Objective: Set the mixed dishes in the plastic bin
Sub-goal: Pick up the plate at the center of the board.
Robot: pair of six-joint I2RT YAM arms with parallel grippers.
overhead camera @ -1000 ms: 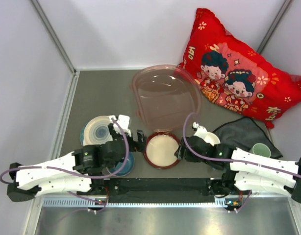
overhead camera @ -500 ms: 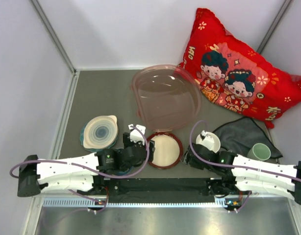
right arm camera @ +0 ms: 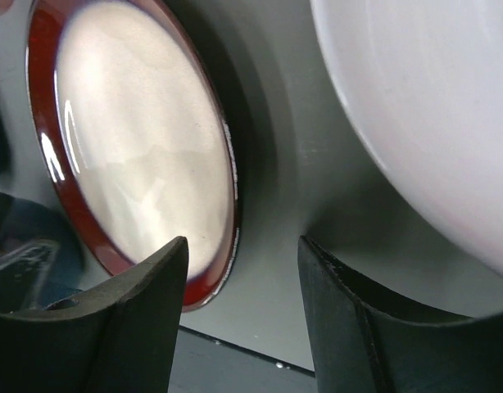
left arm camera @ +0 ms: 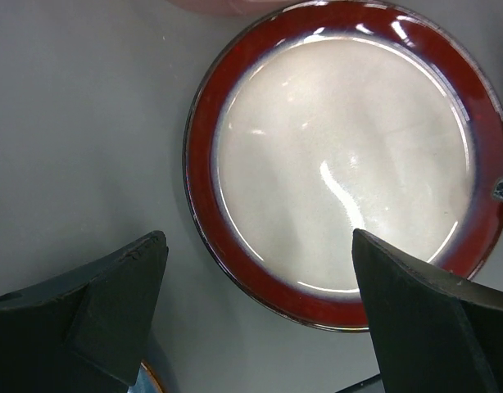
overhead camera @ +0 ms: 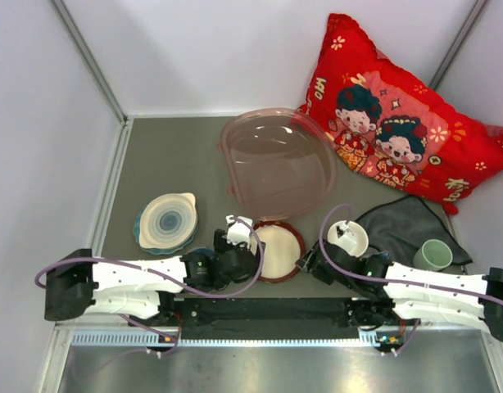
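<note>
A red-rimmed plate with a cream centre [overhead camera: 278, 250] [left arm camera: 342, 164] [right arm camera: 137, 147] lies flat just in front of the translucent pinkish plastic bin [overhead camera: 276, 162]. My left gripper [overhead camera: 250, 250] [left arm camera: 258, 241] hangs open over the plate's left rim, holding nothing. My right gripper [overhead camera: 307, 262] [right arm camera: 243, 246] sits low at the plate's right edge, open, with bare table between its fingers. A white bowl [overhead camera: 348, 239] [right arm camera: 432, 106] stands just right of it. A blue-ringed handled plate [overhead camera: 165, 221] rests on a teal plate at the left. A pale green cup [overhead camera: 432, 254] stands far right.
A blue bowl [overhead camera: 201, 260] is mostly hidden under my left arm. A dark grey cloth [overhead camera: 407, 219] lies beside the white bowl. A red cartoon-print pillow [overhead camera: 399, 123] leans in the back right corner. A black rail [overhead camera: 268, 309] runs along the near edge.
My left arm swung right from the stacked plates to the red-rimmed plate's left rim. My right gripper dropped lower at the plate's right edge and its jaws narrowed a little.
</note>
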